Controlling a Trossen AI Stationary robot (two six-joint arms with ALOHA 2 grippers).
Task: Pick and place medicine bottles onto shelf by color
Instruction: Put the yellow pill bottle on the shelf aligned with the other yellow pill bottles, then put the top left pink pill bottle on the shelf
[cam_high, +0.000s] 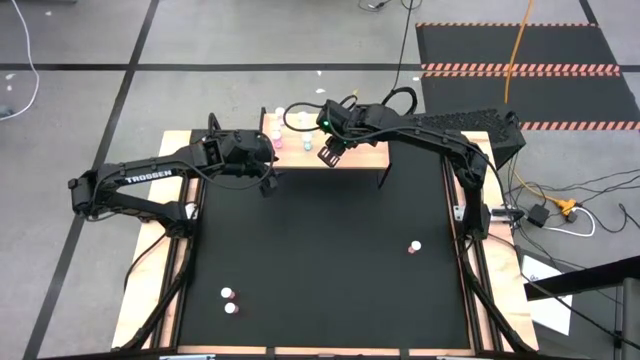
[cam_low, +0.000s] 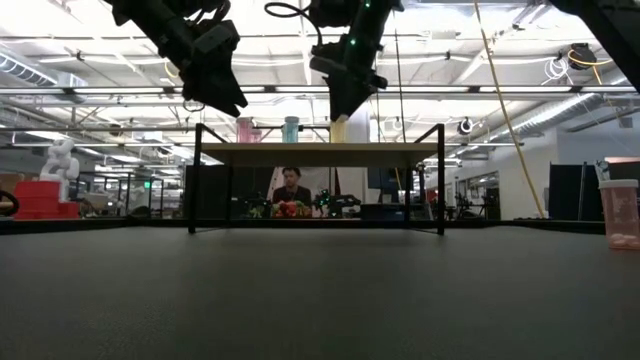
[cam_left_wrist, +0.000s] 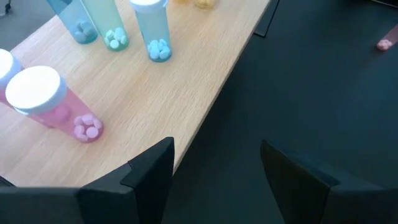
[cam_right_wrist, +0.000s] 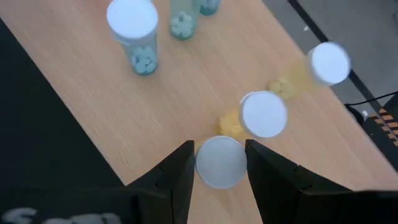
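**Right arm placing a yellow bottle on the shelf**

High view: right gripper (cam_high: 330, 152) hangs over the shelf (cam_high: 360, 153) front edge. Left gripper (cam_high: 268, 183) is just off the shelf's left end. Three bottles remain on the mat: one (cam_high: 414, 246) at right, two (cam_high: 229, 300) near front left.

Low view: shelf bottles stand upright behind the grippers.

Left wrist view: fingers spread, holding nothing; pink bottle (cam_left_wrist: 53, 103) and blue ones sit on the board.

Right wrist view: fingers clamp a white-capped bottle (cam_right_wrist: 219, 162) beside two yellow ones (cam_right_wrist: 263, 115).

Step, judged: placing with the yellows. Next: lower until seated, release, lift straight up without clipping neighbours.
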